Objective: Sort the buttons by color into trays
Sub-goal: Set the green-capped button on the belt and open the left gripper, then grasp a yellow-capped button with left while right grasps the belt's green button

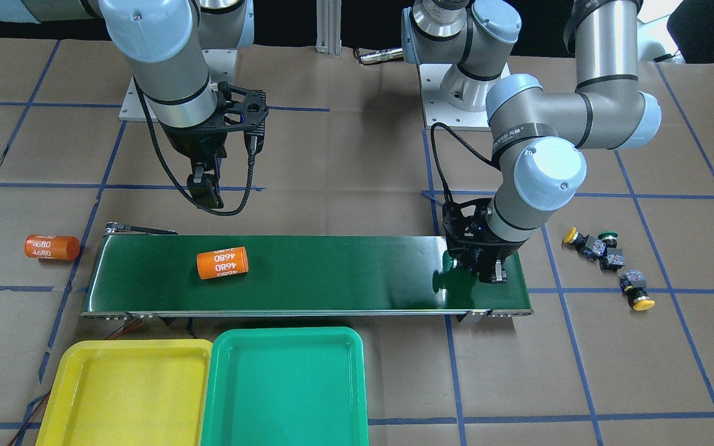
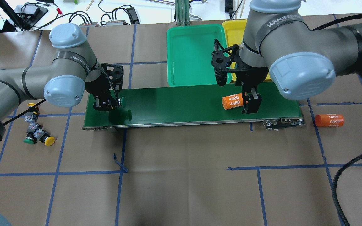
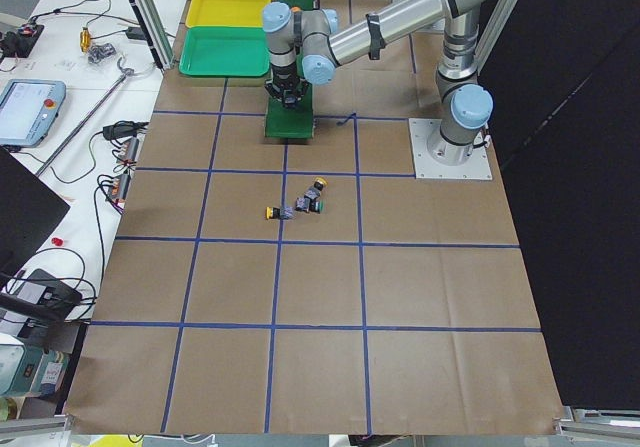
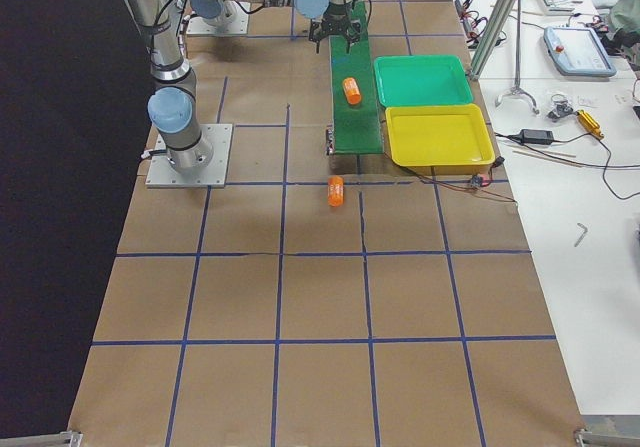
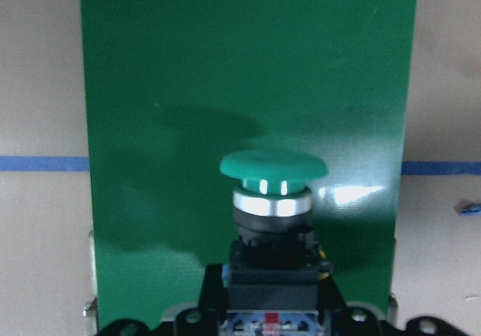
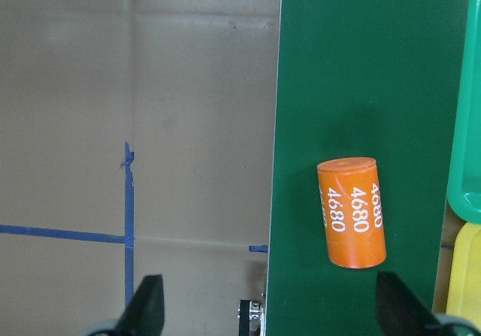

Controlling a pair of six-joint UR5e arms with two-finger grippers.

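My left gripper (image 2: 108,105) is shut on a green-capped button (image 5: 273,167) and holds it low over the left end of the dark-green conveyor belt (image 2: 184,103). The button's cap (image 2: 123,101) points along the belt. Three more buttons lie on the paper beyond that end: a yellow one (image 1: 571,235), a green one (image 1: 608,235) and a yellow one (image 1: 642,302). My right gripper (image 2: 251,105) is open and empty above the belt's other end, beside an orange "4680" cylinder (image 6: 353,212). The green tray (image 1: 282,384) and the yellow tray (image 1: 121,390) lie side by side along the belt.
A second orange cylinder (image 1: 52,246) lies on the paper off the belt's right end. The table is covered in brown paper with blue tape lines. Cables and devices lie on the bench behind the trays (image 2: 112,18).
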